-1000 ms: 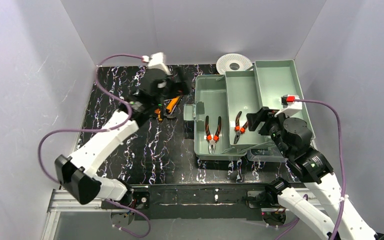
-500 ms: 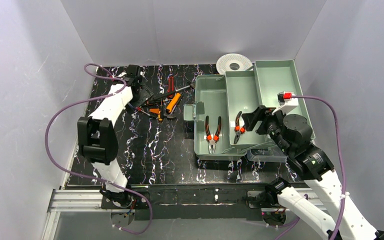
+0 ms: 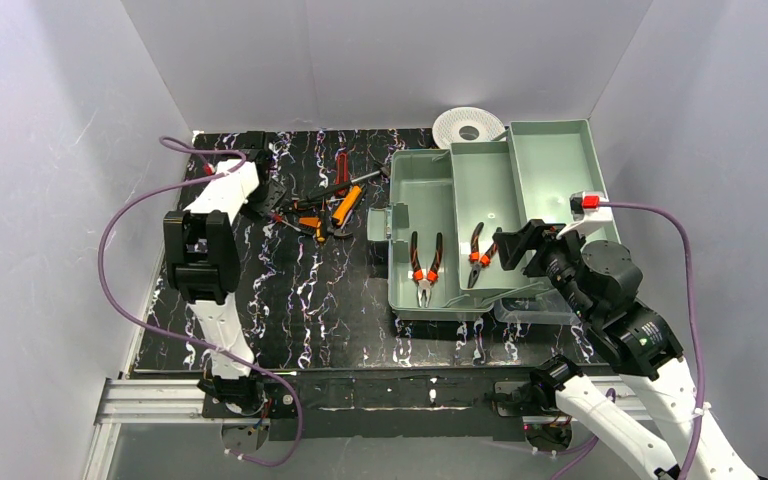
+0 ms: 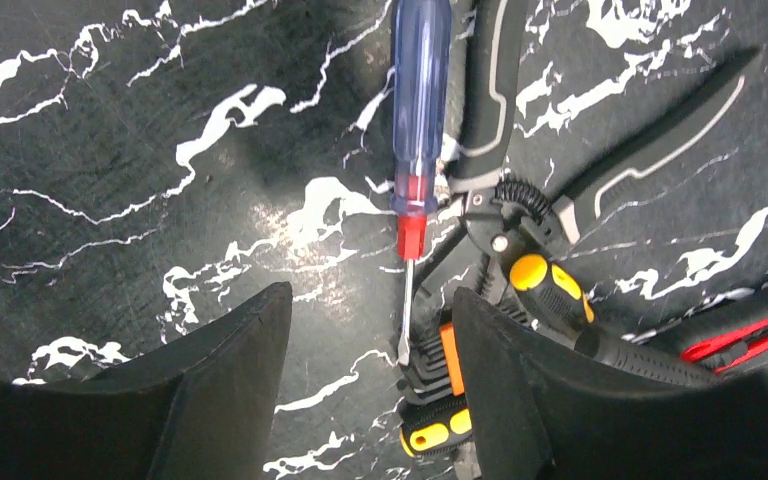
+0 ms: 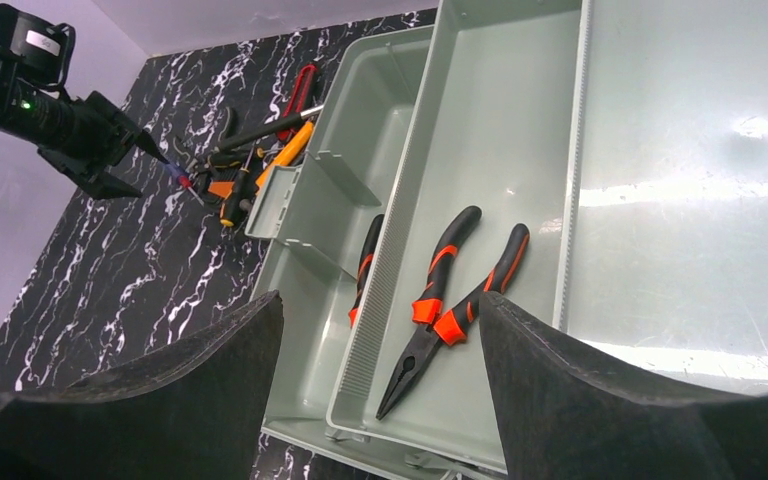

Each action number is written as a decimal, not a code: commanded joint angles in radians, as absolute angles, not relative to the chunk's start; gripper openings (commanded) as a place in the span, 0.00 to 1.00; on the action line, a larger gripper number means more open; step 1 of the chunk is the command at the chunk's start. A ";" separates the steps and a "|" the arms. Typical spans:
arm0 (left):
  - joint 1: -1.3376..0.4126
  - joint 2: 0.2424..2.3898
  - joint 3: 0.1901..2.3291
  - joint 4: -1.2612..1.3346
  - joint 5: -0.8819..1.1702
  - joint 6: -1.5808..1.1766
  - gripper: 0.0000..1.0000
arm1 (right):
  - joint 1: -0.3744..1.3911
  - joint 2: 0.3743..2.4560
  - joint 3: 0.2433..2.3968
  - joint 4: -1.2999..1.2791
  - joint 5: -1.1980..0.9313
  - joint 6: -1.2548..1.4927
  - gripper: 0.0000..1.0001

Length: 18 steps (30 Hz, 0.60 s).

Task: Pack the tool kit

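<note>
Your pale-green box (image 3: 485,190) lies open at the table's (image 3: 290,300) right edge, two pliers (image 3: 424,283) inside; loose tools (image 3: 345,208) heaped just left of it.

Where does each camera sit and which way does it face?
Top external: above and behind, looking down on the green box; both arms show.
Left wrist: on left tool, facing down at a blue screwdriver; own fingers show.
Right wrist: on right tool, facing into the box at pliers; own fingers show.
Shared: top and right wrist both show box and pliers.
</note>
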<state>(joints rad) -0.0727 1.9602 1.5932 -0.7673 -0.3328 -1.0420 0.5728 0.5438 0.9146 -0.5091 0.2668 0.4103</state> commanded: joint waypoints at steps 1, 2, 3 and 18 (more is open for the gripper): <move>-0.064 1.986 1.588 -0.772 -0.340 -1.069 0.58 | 0.577 0.534 0.952 -0.502 0.290 0.391 0.79; -0.063 2.001 1.593 -0.773 -0.338 -1.070 0.58 | 0.577 0.535 0.952 -0.500 0.290 0.391 0.79; -0.062 2.017 1.600 -0.773 -0.333 -1.069 0.58 | 0.577 0.535 0.952 -0.500 0.289 0.391 0.79; -0.025 2.166 1.650 -0.806 -0.265 -1.113 0.16 | 0.577 0.525 0.956 -0.511 0.298 0.393 0.79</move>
<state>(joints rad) -0.0383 2.1349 1.6451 -0.7567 -0.2840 -1.0878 0.5728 0.5350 0.9146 -0.5289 0.2859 0.4038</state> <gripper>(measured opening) 0.264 0.789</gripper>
